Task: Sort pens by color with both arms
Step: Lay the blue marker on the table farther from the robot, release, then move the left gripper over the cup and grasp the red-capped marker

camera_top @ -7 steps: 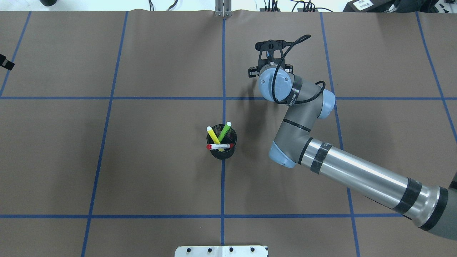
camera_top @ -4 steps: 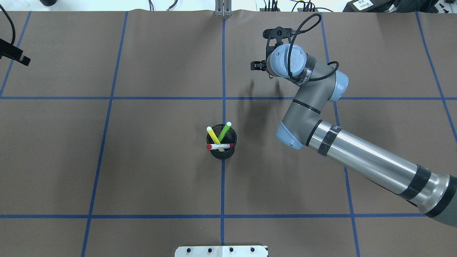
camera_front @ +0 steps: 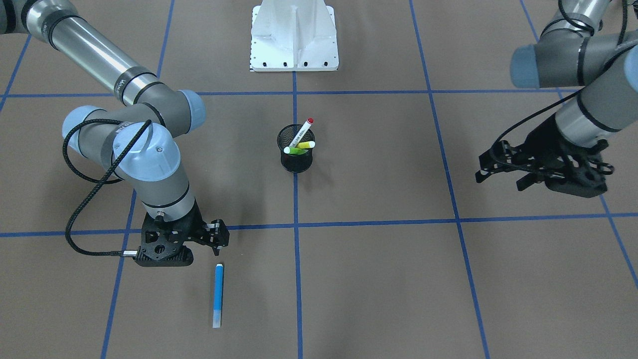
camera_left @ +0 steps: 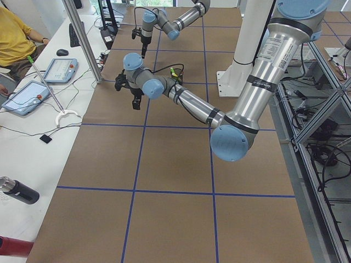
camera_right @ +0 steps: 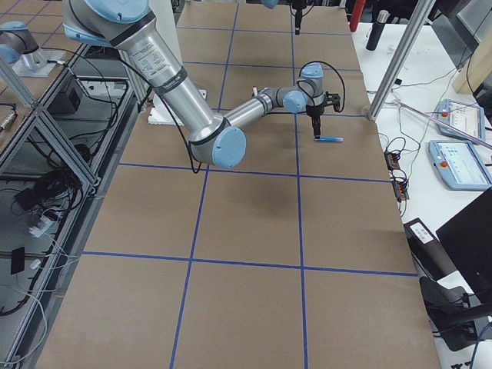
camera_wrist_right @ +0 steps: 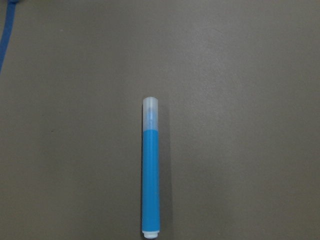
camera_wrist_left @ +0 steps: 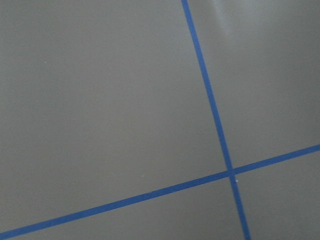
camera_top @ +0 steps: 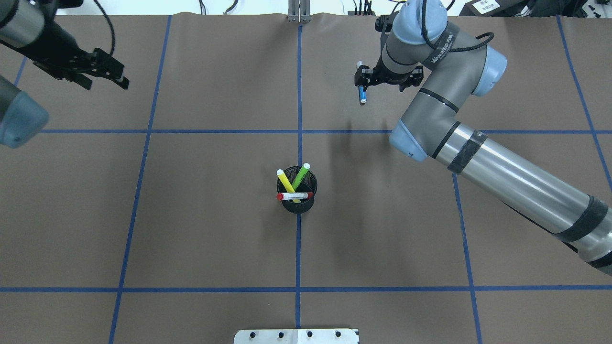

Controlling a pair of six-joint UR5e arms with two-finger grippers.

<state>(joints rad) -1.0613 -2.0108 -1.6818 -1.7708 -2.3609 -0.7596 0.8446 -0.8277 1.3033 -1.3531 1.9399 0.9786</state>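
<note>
A blue pen [camera_wrist_right: 151, 180] with a clear cap lies flat on the table by itself, also seen in the front view as the blue pen [camera_front: 218, 294]. My right gripper [camera_front: 218, 243] hovers just above its near end, open and holding nothing; from overhead the right gripper [camera_top: 363, 80] partly covers the blue pen [camera_top: 362, 97]. A black mesh cup [camera_top: 296, 204] at the table's centre holds a yellow pen [camera_top: 285, 180], a green pen [camera_top: 301, 174] and a white pen with a red cap [camera_top: 294, 196]. My left gripper [camera_top: 122, 79] is open and empty, well left of the cup.
The white pedestal base [camera_front: 294, 40] stands at the robot's side of the table. Blue tape lines [camera_wrist_left: 215, 115] divide the brown surface into squares. In the exterior left view a person in a yellow shirt [camera_left: 13, 38] sits beyond the table beside tablets [camera_left: 24, 97].
My right arm has risen a little above the blue pen on the table. My left gripper has moved in from the left edge toward the right.
</note>
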